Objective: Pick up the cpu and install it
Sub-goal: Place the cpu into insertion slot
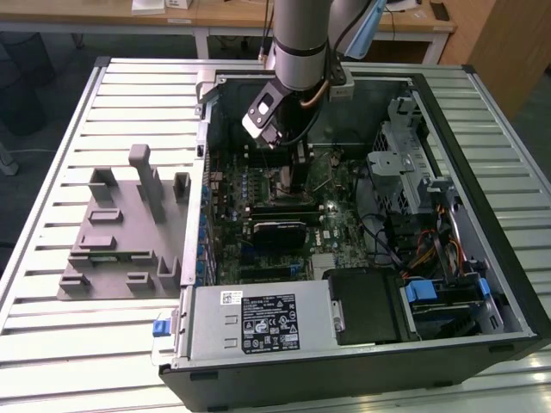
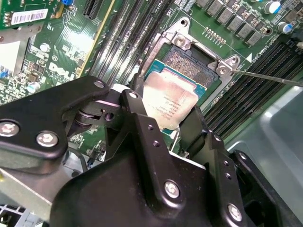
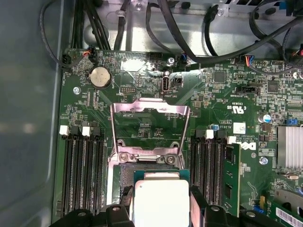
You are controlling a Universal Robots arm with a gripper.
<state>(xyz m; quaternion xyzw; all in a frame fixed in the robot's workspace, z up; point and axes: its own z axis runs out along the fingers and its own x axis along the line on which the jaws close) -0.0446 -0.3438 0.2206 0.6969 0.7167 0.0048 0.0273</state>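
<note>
A grey tray point(image 1: 120, 232) sits on the exterior view's left, well apart from the claw, on a slatted table point(image 1: 52, 344) beside an open computer case point(image 1: 344, 379). The robot arm point(image 1: 301, 43) reaches down into the case over the green main board point(image 1: 336, 215).

In both wrist views the claw point(image 3: 161, 204) is closed on the chip point(image 3: 161, 198), its two black fingers point(image 2: 137, 106) pressing on opposite edges of the silver square. So the pick-up looks done. The chip hangs just above the socket point(image 2: 189, 64) and only partly over it; bare socket contacts show beyond its far edge. It appears not yet seated, and the metal hold-down frame point(image 3: 149, 125) beyond the claw stands open, so installing seems about halfway.

Around the claw, rows of black memory slots point(image 3: 83, 175) flank the socket on both sides, with one green memory stick point(image 3: 232, 177) fitted near it. A thin metal lever point(image 2: 265, 75) sticks out just beside the socket. A round battery point(image 3: 100, 76) and black cables point(image 3: 189, 42) lie farther beyond the frame. Nothing sits between chip and socket, but the slots and lever leave tight room for the fingers.
</note>
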